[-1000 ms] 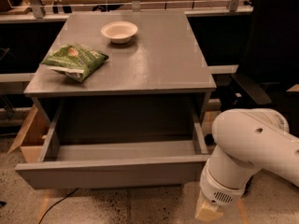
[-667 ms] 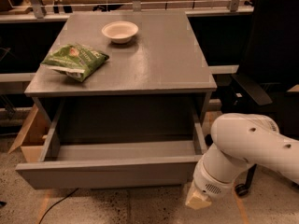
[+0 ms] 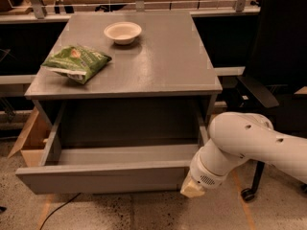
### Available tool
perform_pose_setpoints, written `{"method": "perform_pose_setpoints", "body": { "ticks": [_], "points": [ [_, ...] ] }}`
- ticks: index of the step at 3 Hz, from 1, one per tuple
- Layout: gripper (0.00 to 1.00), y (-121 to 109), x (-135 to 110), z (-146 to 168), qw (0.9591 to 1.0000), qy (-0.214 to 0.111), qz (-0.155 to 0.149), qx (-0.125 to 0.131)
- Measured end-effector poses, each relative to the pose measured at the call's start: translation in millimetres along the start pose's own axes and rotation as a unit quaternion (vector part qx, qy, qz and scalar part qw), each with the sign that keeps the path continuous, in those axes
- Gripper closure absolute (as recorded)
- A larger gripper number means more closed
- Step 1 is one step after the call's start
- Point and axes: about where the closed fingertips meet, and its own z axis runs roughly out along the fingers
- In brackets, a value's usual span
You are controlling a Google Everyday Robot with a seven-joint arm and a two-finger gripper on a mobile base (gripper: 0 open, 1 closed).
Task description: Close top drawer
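Camera view: we see top drawer (image 3: 103, 176) pulled far out of grey cabinet (image 3: 158, 66). Gripper (image 3: 194, 188) low, by right end of drawer front. We cannot tell if it is spread or pressed together. On cabinet top: white bowl (image 3: 123, 32), green bag (image 3: 76, 63).

Top drawer (image 3: 103, 178) wide open. Gripper (image 3: 194, 189) low at its front right corner. Bowl (image 3: 123, 32) and bag (image 3: 76, 62) on cabinet (image 3: 163, 66).

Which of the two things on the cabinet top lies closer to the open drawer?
The green bag, near the front edge; the white bowl sits farther back. The gripper is at the top drawer's front right corner.
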Motion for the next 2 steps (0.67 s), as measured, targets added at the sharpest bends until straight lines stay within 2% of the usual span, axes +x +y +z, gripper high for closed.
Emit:
{"method": "perform_pose_setpoints", "body": {
  "ticks": [1,2],
  "points": [
    [1.00,-13,-11,2,0.9999,-0.008,-0.003,0.012],
    [1.00,-40,-31,7,0.9990,-0.025,-0.005,0.037]
  ]
}}
